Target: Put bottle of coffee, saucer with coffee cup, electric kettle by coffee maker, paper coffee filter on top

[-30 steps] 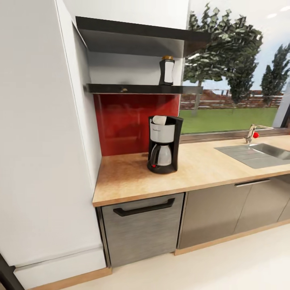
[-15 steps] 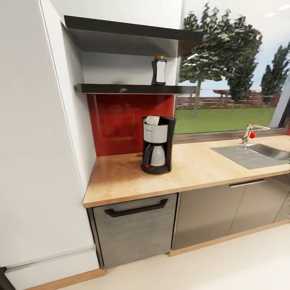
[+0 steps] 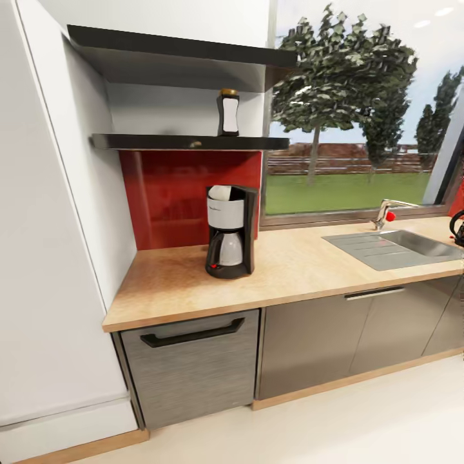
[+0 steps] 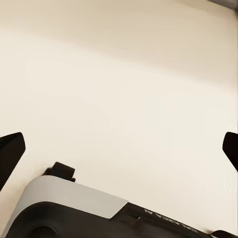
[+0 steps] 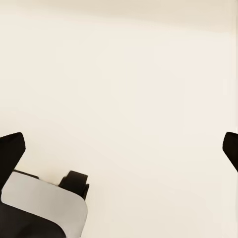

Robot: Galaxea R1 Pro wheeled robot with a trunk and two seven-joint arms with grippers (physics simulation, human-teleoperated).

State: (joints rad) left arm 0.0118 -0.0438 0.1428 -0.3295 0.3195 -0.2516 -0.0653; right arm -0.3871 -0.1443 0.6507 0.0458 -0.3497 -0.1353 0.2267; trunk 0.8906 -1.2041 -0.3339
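Head view: the coffee maker [image 3: 230,232] stands toward the back of the countertop [image 3: 283,270], near its left end, a white paper filter [image 3: 220,192] on its top. The bottle of coffee [image 3: 228,113] stands on the shelf [image 3: 187,142] above; a dark kettle [image 3: 457,228] shows at the right edge beyond the sink [image 3: 393,248]. Against the earlier frame everything sits further left: my camera turned, nothing moved. I judge I should square up to the shelf before reaching.

Left wrist view: my left gripper [image 4: 119,148] is spread wide over pale floor [image 4: 129,79].

Right wrist view: my right gripper [image 5: 119,148] is likewise spread, holding nothing.
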